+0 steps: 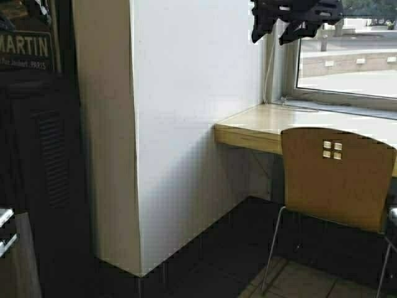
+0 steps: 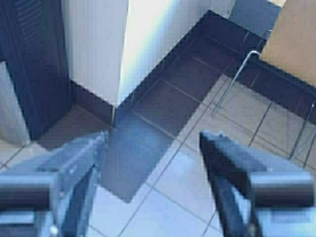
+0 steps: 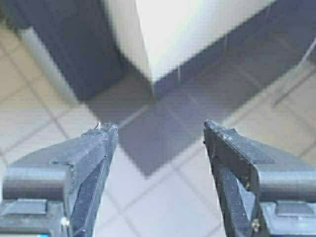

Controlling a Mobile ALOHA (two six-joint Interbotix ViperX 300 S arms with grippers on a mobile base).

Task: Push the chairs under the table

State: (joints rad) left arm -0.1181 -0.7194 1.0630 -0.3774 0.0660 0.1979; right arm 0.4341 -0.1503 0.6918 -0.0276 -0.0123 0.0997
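While one chair [image 1: 338, 177] is facing the table [image 1: 260, 127], you're holding both the left gripper [image 2: 153, 153] and the right gripper [image 3: 160, 148] spread wide, hovering above the floor.

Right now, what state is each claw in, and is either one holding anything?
Left claw: open, holding nothing, above the floor tiles.
Right claw: open, holding nothing, also above the floor.

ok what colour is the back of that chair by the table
Light tan wood, with four small square cutouts; the chair shows best in the high view.
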